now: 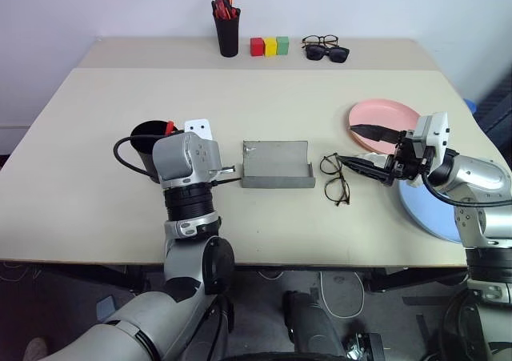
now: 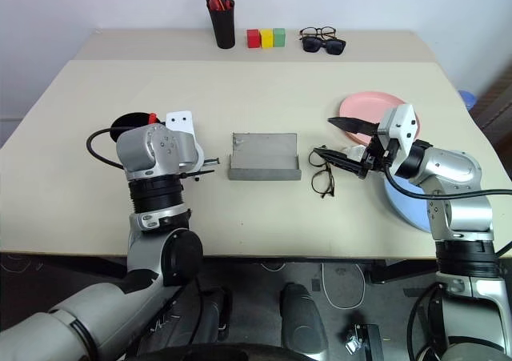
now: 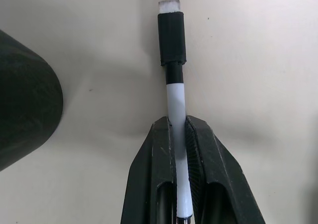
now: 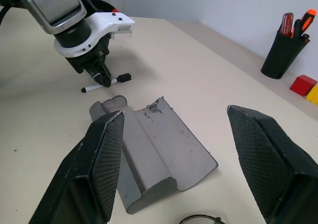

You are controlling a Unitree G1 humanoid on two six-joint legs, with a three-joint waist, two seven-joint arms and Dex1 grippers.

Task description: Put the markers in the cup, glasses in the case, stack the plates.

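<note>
My left gripper (image 3: 178, 122) is shut on the white marker (image 3: 175, 97), whose black cap points away from the fingers. The marker lies low over the table beside the black cup (image 1: 146, 142). A red cap (image 1: 169, 126) pokes out of the cup. The grey case (image 1: 277, 165) lies open at the table's middle. To its right the wire-frame glasses (image 1: 336, 178) rest on the table. My right gripper (image 1: 364, 147) hovers open just right of them, holding nothing. Behind it sits the pink plate (image 1: 382, 114), and the blue plate (image 1: 428, 209) lies under my right forearm.
At the back edge stand a black pen holder (image 1: 227, 26) with red and orange tools, three coloured blocks (image 1: 270, 46), thicker spectacles (image 1: 320, 40) and sunglasses (image 1: 328, 54). A white mount sits on my left wrist. The table's front edge is close.
</note>
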